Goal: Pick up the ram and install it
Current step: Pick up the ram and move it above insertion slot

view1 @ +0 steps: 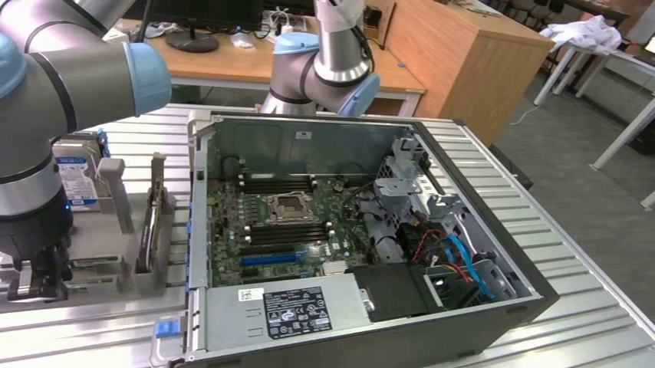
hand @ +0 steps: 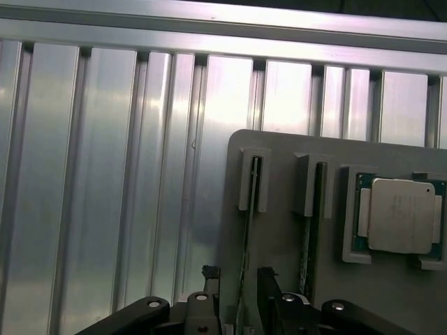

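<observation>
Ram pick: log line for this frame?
phase: pre-grasp | hand: open, astride ram | ram: on edge in slot of holder | install: not done

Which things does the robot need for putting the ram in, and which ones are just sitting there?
For the job: the ram, standing on edge in the grey holder; the gripper, its fingers either side of that ram; the open computer.

Just sitting there: the processor chip; the hard drive with the blue label.
</observation>
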Motion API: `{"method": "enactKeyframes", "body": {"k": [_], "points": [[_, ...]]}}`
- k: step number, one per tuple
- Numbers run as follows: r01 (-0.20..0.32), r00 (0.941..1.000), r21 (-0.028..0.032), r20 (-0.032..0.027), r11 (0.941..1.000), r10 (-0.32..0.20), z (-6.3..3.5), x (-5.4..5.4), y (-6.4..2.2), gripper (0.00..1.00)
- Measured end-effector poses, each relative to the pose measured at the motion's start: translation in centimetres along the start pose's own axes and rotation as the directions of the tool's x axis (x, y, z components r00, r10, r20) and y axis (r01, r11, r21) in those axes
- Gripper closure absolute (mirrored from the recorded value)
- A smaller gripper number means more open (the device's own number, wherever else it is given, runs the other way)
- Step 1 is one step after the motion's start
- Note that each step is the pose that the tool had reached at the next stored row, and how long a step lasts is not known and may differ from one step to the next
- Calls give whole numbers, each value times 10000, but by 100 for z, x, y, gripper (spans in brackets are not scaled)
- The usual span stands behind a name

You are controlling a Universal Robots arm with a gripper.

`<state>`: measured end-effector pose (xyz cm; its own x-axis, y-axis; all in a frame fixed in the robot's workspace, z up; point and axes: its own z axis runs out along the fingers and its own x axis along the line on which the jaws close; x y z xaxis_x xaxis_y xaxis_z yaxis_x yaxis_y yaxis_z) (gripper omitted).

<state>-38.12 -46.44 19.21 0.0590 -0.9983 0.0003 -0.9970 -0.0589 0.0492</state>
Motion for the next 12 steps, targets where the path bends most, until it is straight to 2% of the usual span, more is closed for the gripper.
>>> {"method": "enactKeyframes", "body": {"k": [4, 12], "points": [[-4, 10000, -2, 0, 10000, 4, 5, -43, 0, 65], [-4, 10000, -2, -1, 10000, 4, 5, -44, 2, 65]]}}
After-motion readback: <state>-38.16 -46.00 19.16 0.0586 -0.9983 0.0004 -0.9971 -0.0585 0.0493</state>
